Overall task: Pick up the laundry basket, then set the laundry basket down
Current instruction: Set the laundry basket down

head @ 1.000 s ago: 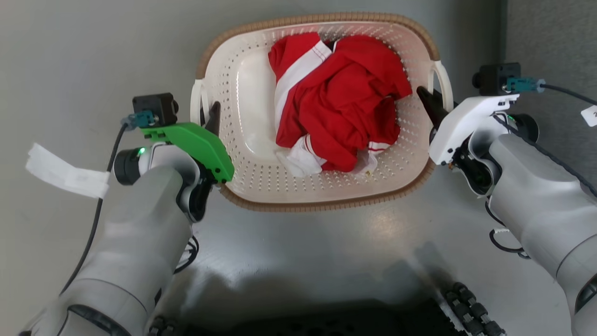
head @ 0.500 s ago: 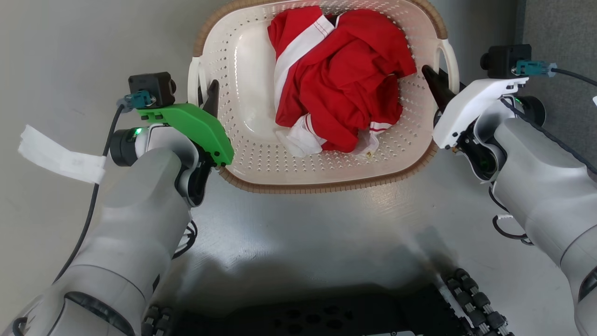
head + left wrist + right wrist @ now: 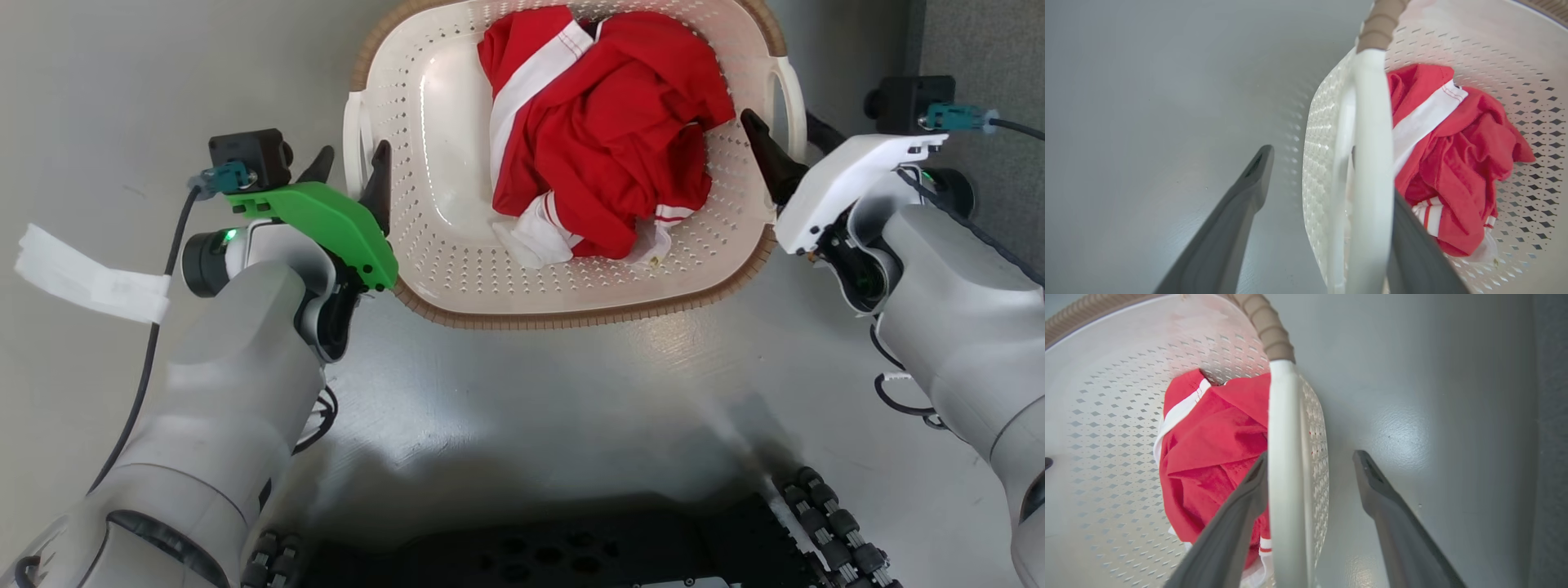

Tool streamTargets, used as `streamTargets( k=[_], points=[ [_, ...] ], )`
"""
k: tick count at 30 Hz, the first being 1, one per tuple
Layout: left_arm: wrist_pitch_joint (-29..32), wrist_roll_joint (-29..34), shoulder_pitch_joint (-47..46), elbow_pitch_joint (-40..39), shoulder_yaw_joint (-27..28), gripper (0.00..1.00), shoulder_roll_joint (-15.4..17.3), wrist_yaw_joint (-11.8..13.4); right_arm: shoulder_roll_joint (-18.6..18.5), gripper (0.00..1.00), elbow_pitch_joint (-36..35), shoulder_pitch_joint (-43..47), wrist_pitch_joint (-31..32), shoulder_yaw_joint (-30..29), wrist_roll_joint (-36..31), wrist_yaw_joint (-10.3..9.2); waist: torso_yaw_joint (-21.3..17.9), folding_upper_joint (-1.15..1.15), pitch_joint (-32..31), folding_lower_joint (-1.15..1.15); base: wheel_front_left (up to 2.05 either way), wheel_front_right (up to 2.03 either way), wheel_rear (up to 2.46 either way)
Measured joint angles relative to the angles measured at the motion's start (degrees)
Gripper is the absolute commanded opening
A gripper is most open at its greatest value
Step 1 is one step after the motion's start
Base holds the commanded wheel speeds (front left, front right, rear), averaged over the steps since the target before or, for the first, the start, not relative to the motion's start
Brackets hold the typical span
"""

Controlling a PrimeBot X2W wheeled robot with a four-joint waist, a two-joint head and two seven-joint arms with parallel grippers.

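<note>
Right, nearest first: both tools are sitting apart, nothing clamped. The left tool (image 3: 354,149) is straddling the left handle (image 3: 351,122), and the right tool (image 3: 778,122) the right handle (image 3: 796,98). The laundry basket (image 3: 571,314) is resting on the grey floor (image 3: 531,408), with a red garment (image 3: 604,139) inside. The inner fingers are looking tight against the loops. Whether you're closing or backing off, be moving both arms together, straight along the fingers, no sideways drag.

laundry basket (image 3: 457,269): cream-white, dotted all over with small holes
rim (image 3: 571,317): brown, ribbed woven look
loop handles (image 3: 790,90): plain white
garment (image 3: 604,139) inside the basket: red with white bands
left gripper (image 3: 353,151): green shell, dark grey fingers
right gripper (image 3: 780,122): white shell, dark grey fingers
floor (image 3: 531,392) around the basket: glossy grey
</note>
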Motion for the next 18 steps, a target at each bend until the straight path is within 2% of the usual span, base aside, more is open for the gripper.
streamTargets(
  k=[18],
  points=[
    [0.0, -0.4, 0.1, 1.8, -2.4, 1.0, 0.0, -0.2, 1.1, 1.0, 1.7, 0.0, -0.5, 0.2, 1.4, 0.01, 0.1, 0.0, -2.0, 0.0, 0.0, 0.0, 0.0]
  ],
)
